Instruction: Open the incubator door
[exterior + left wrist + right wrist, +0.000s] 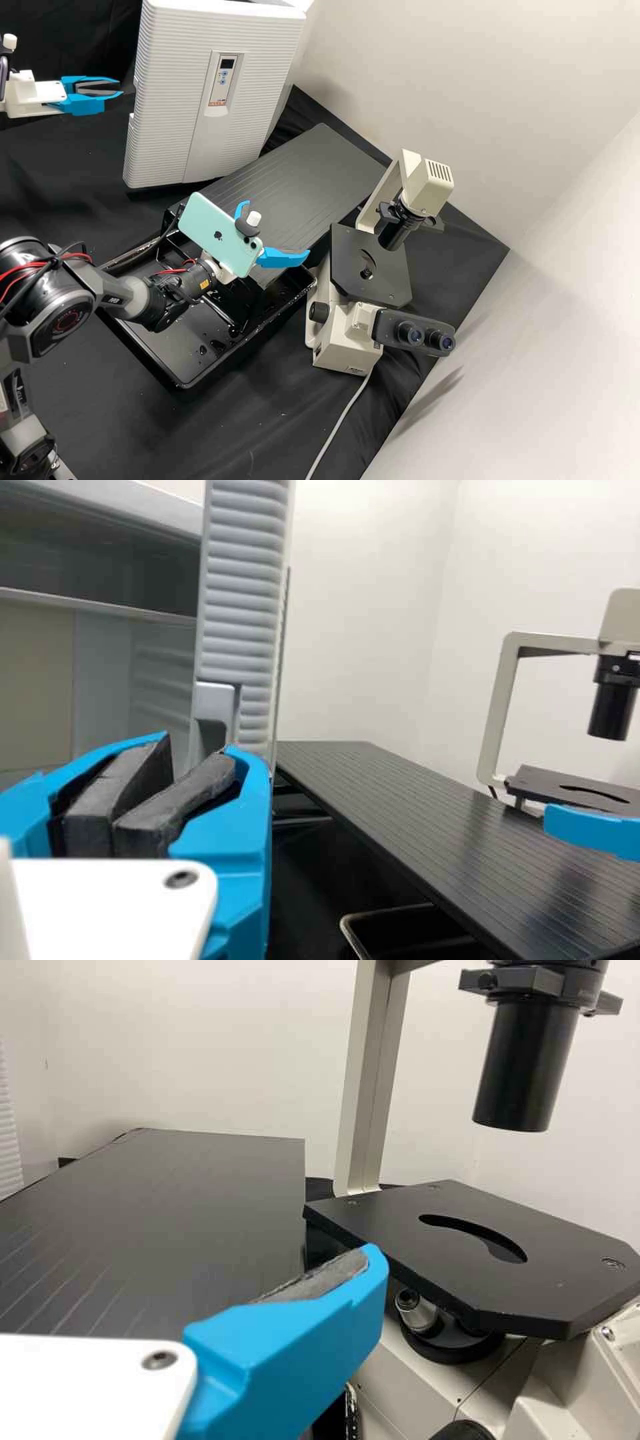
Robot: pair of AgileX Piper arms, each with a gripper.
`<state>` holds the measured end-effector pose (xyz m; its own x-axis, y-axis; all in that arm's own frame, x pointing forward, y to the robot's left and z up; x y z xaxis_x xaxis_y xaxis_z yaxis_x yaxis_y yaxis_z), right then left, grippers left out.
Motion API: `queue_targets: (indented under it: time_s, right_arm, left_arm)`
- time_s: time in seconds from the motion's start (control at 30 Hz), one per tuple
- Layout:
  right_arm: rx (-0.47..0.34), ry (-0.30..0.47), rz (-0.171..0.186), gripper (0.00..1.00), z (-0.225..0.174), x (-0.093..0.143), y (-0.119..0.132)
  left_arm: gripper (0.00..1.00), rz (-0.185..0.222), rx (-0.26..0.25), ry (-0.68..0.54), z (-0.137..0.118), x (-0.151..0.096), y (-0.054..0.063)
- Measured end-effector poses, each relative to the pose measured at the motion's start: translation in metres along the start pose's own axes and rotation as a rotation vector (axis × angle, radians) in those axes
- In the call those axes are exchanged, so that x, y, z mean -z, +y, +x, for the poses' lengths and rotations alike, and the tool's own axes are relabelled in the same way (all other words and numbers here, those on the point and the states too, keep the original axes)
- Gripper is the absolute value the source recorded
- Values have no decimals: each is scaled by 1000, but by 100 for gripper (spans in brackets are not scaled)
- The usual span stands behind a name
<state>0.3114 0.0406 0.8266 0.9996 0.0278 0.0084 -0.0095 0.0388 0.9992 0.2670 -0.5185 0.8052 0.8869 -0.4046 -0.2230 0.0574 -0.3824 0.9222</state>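
Note-taker: Leftmost entry first. What do the left fingers have?

Me: Nothing held. I carry the left fingers (121, 87) beside the incubator (267, 53), at its left edge, pads (110, 800) close together with a narrow gap at the tips. Beyond them, on the ribbed edge, a grey grip (216, 702). My reading: I am placed on this side because the grip is here. Contact: cannot tell.

Note-taker: And the door?

Me: The door (167, 120) is just right of those fingers, ribbed, control panel (221, 81) on its front. Whether it stands ajar, I cannot tell for sure. Judgement: spread the left fingers wider, take the grip, draw outward. Too narrow a spread might only nudge the edge.

Note-taker: Further right?

Me: Tray (177, 357), nearer the camera; the phone (213, 227) above it, mounted on my right arm. The right fingers (275, 229) are spread wide, nothing between them. They hang between the door and the microscope (343, 343), over the board's near end. Likely parked, leaving the door to the left.

Note-taker: Anything to watch there?

Me: The board (293, 177) lies between incubator and microscope, close to the door's lower edge. A wide swing might meet it, or my right arm. I would pull slowly.
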Motion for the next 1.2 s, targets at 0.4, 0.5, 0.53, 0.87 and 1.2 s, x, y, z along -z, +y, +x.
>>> queue_targets:
  time_s: [0.4,0.5,0.53,0.87,1.2]
  right_arm:
    - [0,0,0,100,0,0,0]
    - [0,0,0,100,0,0,0]
    - [0,0,0,100,0,0,0]
    - [0,0,0,100,0,0,0]
    - [0,0,0,100,0,0,0]
  left_arm:
    - [0,-10,-10,-2,-6,-5,2]
    - [0,-13,-26,21,-10,-3,6]
    - [0,-12,-33,33,-11,-1,8]
    - [0,-50,-94,193,-20,22,19]
    - [0,24,-64,271,-10,34,15]
